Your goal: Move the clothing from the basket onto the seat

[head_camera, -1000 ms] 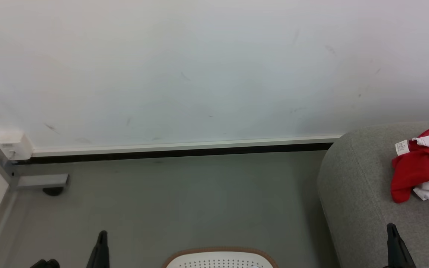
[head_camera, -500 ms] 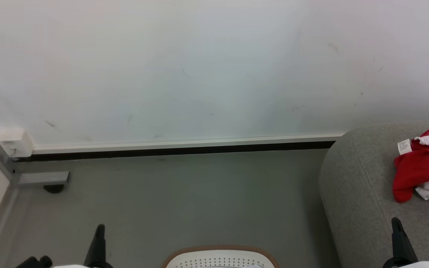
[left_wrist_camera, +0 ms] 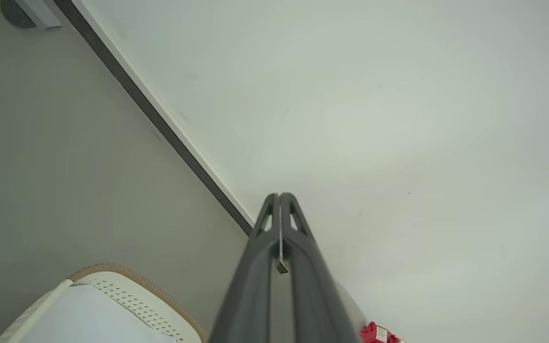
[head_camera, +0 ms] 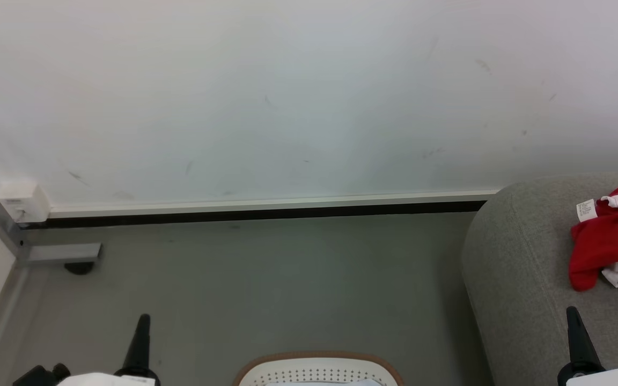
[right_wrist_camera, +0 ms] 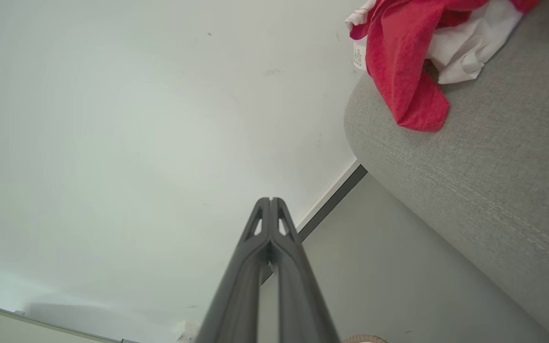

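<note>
Bright red, white-trimmed soft garment (head_camera: pixel 604 252) lies on the light grey upholstered sofa seat (head_camera: pixel 523 279); oval white perforated plastic basket (head_camera: pixel 317 370) sits left of the seat. Both empty, left gripper (head_camera: pixel 144 319) and right gripper (head_camera: pixel 571 311) are pinched closed. Placing looks done; next, check the basket.

Scuffed white wall (head_camera: pixel 287 96), dark baseboard strip (head_camera: pixel 260 215), plain grey floor (head_camera: pixel 266 289).

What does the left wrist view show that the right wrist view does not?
Left wrist view: the basket's holed white wall and a grey metal foot. Right wrist view: the seat's stitched seams, with the clothing lying on it. Both: white wall, dark baseboard, grey floor; the left gripper and the right gripper are each shut.
</note>
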